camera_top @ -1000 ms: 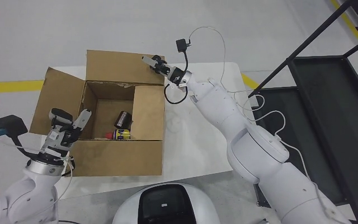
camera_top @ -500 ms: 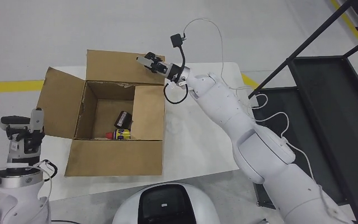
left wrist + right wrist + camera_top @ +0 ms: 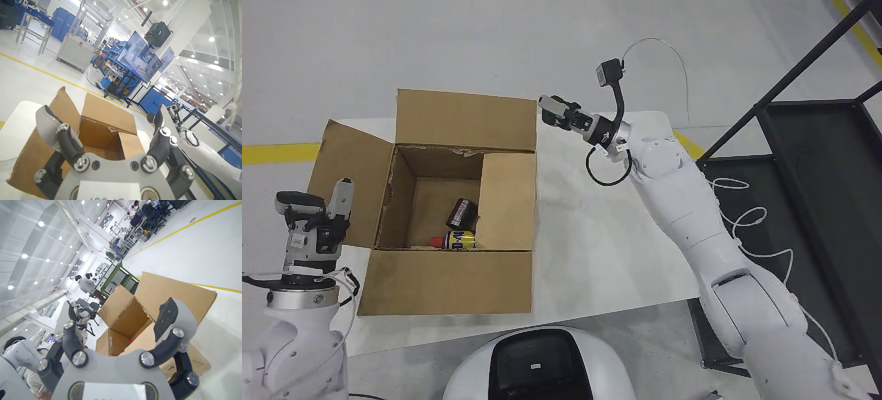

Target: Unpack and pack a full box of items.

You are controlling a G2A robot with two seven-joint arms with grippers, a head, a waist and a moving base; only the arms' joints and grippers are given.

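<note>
White lettering stands on the far blue cabinets and the blue panel; the print on the can is too small to read

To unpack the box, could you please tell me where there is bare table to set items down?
The table between the cardboard box and the right arm is bare. Left of the box is crowded: flap, left gripper.
</note>
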